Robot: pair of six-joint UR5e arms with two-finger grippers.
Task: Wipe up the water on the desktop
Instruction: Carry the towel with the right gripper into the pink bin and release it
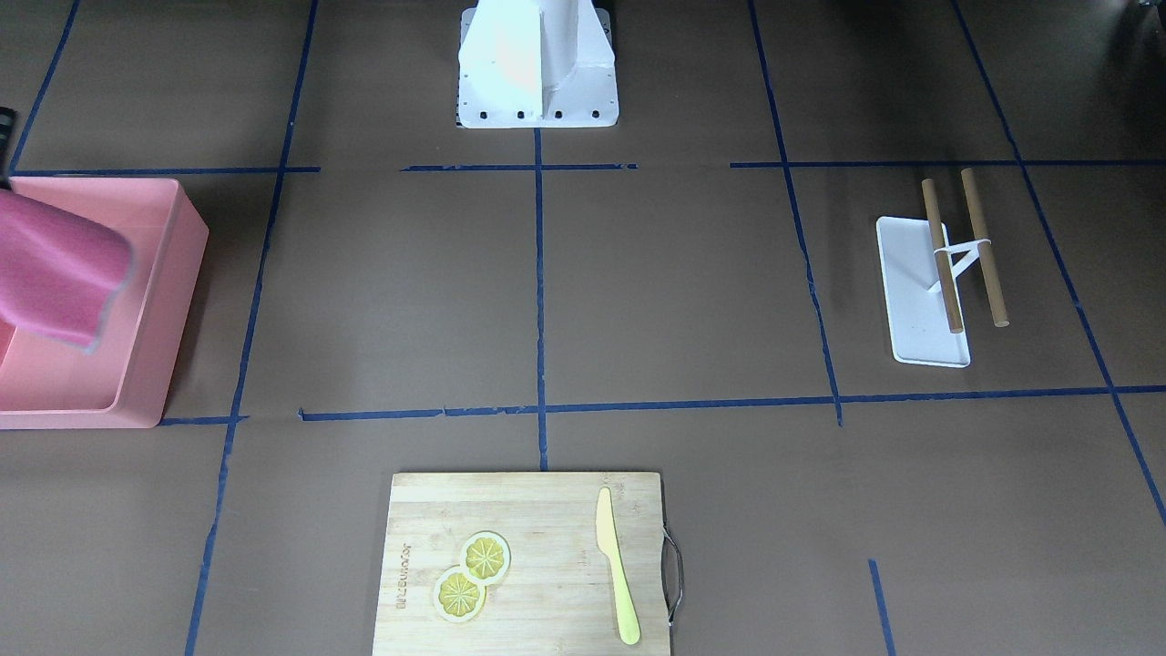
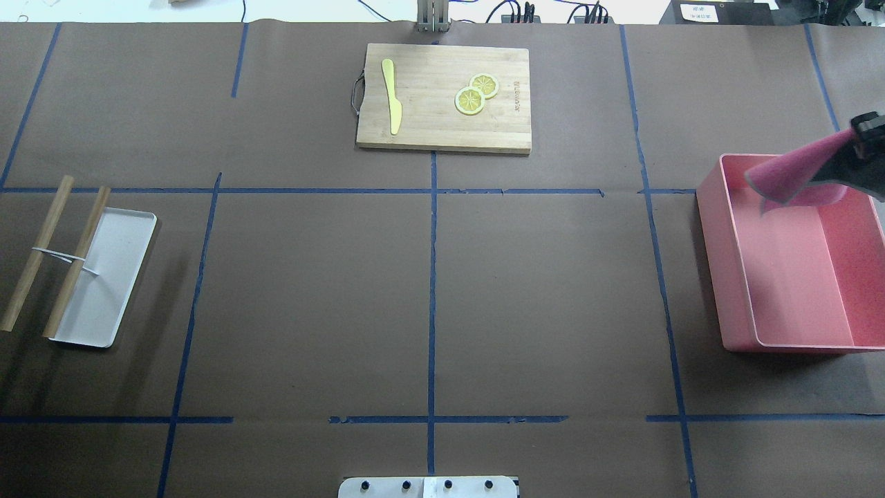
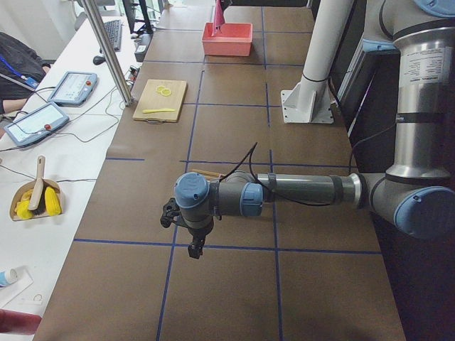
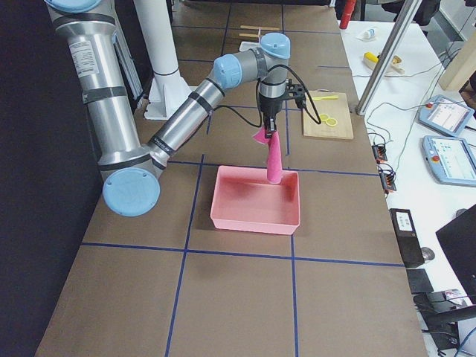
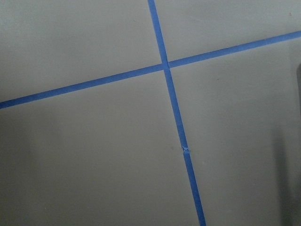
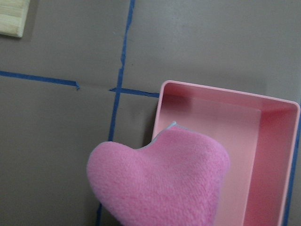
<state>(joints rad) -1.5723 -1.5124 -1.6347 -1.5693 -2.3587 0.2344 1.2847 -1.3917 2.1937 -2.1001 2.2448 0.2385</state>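
Brown bench (image 2: 311, 297) is spreading beneath the right pincer (image 4: 266, 134), which is pinching a pink cloth (image 2: 795, 173) dangling over the tub (image 2: 712, 242) below it. No water is showing, so a wipe is risking missing it, and the cloth's tail may be catching the tub's rim. Whether the left pincer (image 3: 193, 249) is spread or pressed together cannot be told.

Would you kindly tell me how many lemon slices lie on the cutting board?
2. Both lie touching on the cutting board: one lemon slice nearer its printed edge, the other lemon slice toward the yellow knife. None appears hidden.

White side bench (image 3: 64, 213) with two tablets (image 3: 75, 87), metal post (image 3: 106, 53)
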